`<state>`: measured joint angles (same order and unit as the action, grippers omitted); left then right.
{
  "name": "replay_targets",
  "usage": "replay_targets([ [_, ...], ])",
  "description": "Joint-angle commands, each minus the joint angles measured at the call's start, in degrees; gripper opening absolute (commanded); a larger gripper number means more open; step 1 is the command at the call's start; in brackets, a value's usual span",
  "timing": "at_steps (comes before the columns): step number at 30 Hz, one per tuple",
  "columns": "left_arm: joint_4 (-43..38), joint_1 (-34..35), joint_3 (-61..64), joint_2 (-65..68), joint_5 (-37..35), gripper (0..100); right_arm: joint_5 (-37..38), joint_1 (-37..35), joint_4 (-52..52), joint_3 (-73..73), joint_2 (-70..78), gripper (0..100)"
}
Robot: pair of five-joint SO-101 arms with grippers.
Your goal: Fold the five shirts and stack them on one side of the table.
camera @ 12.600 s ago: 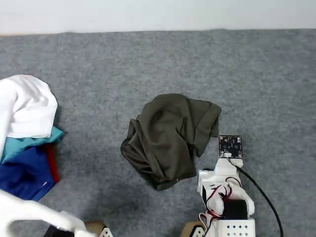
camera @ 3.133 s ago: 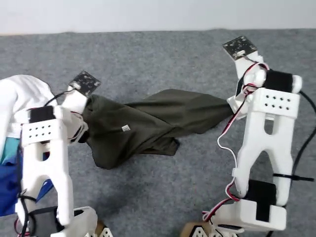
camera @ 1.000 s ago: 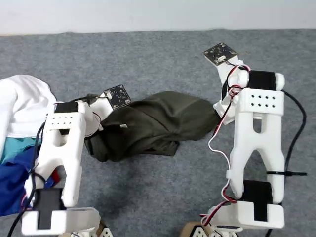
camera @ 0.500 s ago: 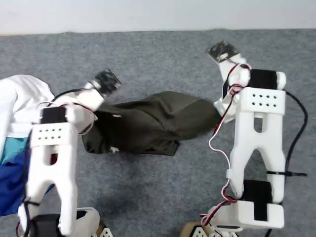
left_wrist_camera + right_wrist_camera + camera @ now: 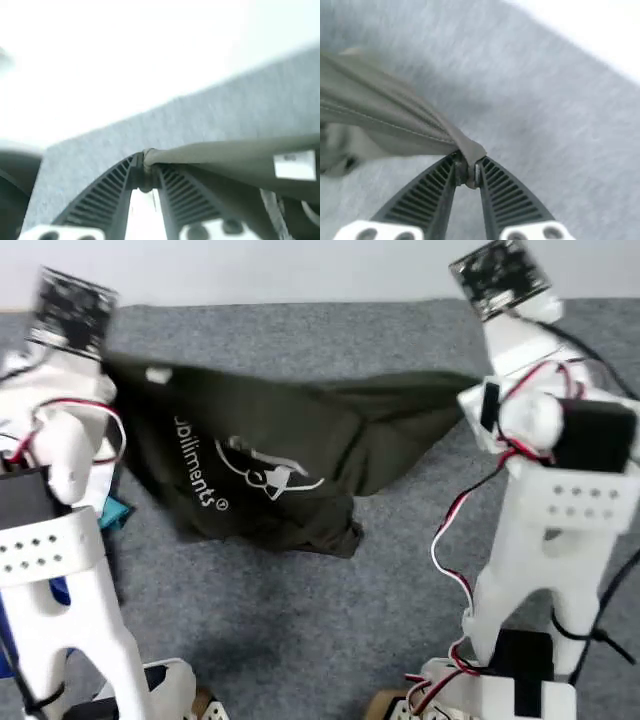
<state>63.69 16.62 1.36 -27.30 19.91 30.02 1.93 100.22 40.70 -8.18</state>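
Hanging between your two arms, the dark olive shirt (image 5: pixel 260 460) is stretching over the grey bench (image 5: pixel 400 630); your left claw (image 5: pixel 145 172) is clamping one edge, your right claw (image 5: pixel 466 175) the opposite edge

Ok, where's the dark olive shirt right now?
In the high view the dark olive shirt spans the middle and left of the grey table, stretched between the left gripper pinching one end and the right gripper pinching the other.

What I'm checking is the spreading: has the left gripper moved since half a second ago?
Yes. In the high view the left gripper, shut on the dark shirt, has gone across the grey table toward the white wall behind it.
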Motion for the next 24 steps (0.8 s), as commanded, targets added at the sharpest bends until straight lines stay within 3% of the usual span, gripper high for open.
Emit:
replay_targets([
  [1,-1.58,0.7,-9.01,-2.64,-3.96,0,-0.53,0.57,2.07,10.9,-3.12,0.9],
  [9,-1.49,0.79,-18.59,-2.73,-4.04,0,3.25,9.71,1.71,24.97,-3.21,0.9],
  [14,-0.44,0.53,-23.87,-2.81,-4.04,0,7.74,10.51,1.63,34.55,-3.21,0.9],
  [20,8.88,-7.91,-30.9,-4.31,-3.6,0,10.73,10.59,1.89,41.41,-3.21,0.9],
  [24,13.71,-17.14,-31.69,-8.53,3.6,0,13.27,10.59,1.71,43.52,-5.32,0.9],
])
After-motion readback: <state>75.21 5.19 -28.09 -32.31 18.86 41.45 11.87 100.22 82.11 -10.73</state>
